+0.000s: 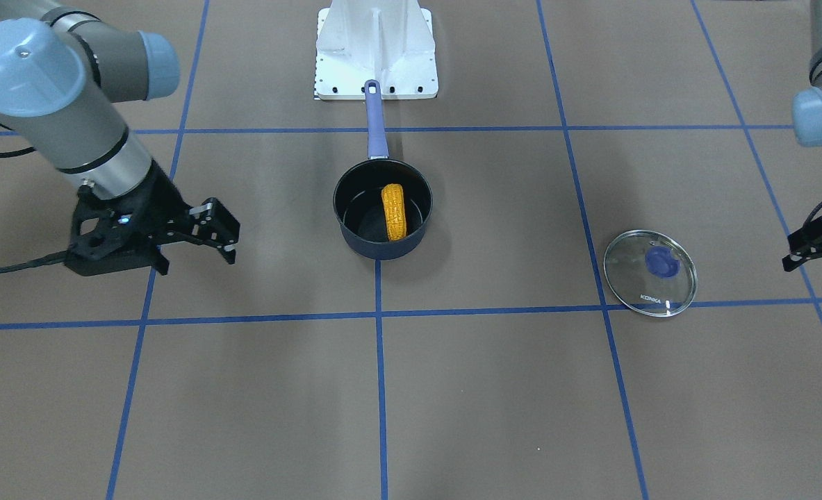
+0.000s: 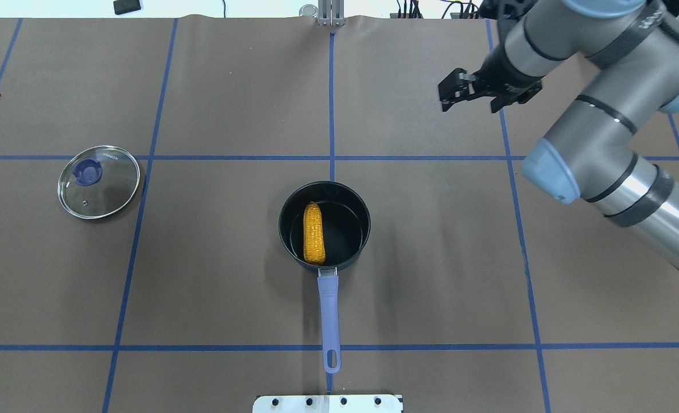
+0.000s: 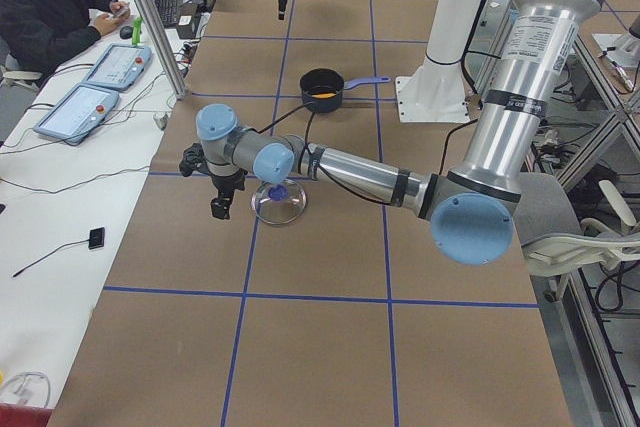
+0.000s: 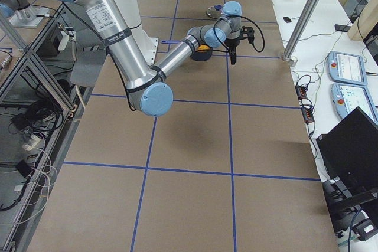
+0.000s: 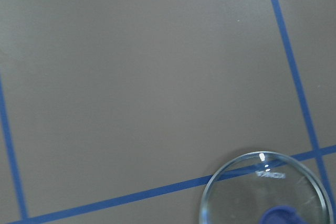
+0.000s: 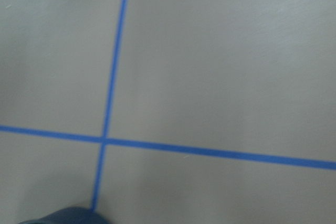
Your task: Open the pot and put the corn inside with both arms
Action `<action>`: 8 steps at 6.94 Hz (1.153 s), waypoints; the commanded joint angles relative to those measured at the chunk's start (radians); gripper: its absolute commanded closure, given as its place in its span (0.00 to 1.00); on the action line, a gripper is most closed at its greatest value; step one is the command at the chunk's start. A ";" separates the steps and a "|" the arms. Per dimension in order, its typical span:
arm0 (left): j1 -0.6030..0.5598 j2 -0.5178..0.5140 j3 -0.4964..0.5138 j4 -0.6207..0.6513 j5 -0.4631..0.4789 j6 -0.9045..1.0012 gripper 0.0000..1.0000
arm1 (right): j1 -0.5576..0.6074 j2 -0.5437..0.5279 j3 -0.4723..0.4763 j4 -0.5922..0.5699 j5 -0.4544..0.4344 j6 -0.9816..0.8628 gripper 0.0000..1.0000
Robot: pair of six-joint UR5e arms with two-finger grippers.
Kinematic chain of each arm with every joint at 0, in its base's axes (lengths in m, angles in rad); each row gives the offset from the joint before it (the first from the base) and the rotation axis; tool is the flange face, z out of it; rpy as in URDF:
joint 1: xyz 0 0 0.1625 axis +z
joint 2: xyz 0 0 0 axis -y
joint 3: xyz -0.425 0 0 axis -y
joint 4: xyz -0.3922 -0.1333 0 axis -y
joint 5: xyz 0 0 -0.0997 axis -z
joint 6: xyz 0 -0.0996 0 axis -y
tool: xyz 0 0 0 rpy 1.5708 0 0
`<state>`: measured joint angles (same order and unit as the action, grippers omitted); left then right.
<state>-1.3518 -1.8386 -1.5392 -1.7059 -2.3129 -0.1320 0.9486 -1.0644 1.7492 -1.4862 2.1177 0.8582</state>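
Observation:
The navy pot (image 2: 355, 240) stands uncovered mid-table, its purple-blue handle (image 2: 328, 310) pointing toward the robot's base. The orange-yellow corn (image 2: 314, 233) lies inside the pot, and also shows in the front view (image 1: 394, 212). The glass lid (image 2: 99, 181) lies flat on the table, well to the pot's left. My right gripper (image 2: 469, 108) is open and empty, hovering far right of the pot (image 1: 383, 246). My left gripper (image 1: 820, 271) is open and empty just beyond the lid (image 1: 650, 273), partly cut off by the frame edge.
The white mount plate (image 1: 376, 52) of the robot's base sits just behind the pot handle's end. Blue tape lines cross the brown table. A person (image 3: 45, 7) sits at a side desk by the table's far long edge.

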 commanded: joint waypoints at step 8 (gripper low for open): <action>-0.139 0.150 0.010 0.060 0.003 0.246 0.01 | 0.454 -0.178 -0.003 -0.433 0.192 -0.638 0.00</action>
<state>-1.4903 -1.6945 -1.5347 -1.6473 -2.3106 0.1141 1.3144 -1.2026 1.7667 -1.9042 2.2270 0.2897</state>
